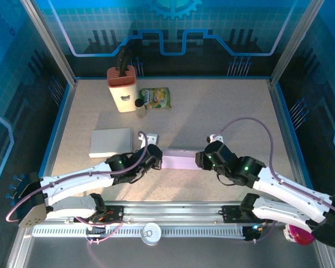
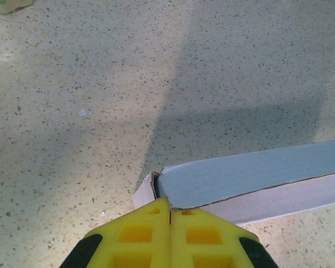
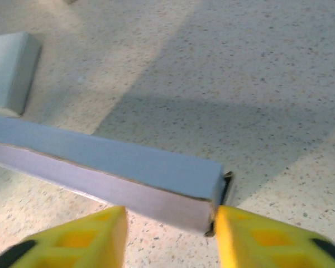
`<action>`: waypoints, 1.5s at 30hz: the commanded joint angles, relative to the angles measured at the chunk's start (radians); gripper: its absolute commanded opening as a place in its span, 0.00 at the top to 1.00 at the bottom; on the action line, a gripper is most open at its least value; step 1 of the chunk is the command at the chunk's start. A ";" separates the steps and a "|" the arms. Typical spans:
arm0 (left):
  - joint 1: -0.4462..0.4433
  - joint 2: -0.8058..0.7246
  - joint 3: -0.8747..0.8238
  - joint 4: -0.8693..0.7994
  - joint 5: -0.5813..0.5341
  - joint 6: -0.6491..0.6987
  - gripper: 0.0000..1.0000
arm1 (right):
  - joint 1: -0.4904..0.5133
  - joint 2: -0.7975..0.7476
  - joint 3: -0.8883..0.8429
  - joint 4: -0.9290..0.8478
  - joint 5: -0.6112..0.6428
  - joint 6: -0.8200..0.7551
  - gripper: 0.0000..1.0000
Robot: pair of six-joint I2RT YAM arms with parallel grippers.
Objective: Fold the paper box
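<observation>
The paper box (image 1: 181, 159) is a long, pale, folded carton held up above the table between my two arms. My left gripper (image 1: 156, 158) is at its left end. In the left wrist view that gripper (image 2: 169, 202) is shut, its yellow fingertips pressed together against the corner of the box (image 2: 251, 176), where an end flap stands slightly ajar. My right gripper (image 1: 201, 159) is at the box's right end. In the right wrist view it (image 3: 170, 218) is open, straddling the end of the box (image 3: 128, 167), and the right finger (image 3: 234, 223) touches the end flap.
A flat white box (image 1: 110, 142) lies to the left, and its corner shows in the right wrist view (image 3: 8, 72). A tan and red holder (image 1: 123, 89) and a green snack packet (image 1: 155, 98) stand at the back. The table's right half has free room.
</observation>
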 commanded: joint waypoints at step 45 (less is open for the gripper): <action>-0.076 0.045 -0.006 -0.066 -0.049 -0.073 0.98 | -0.428 -0.270 -0.401 0.503 -0.559 1.016 0.58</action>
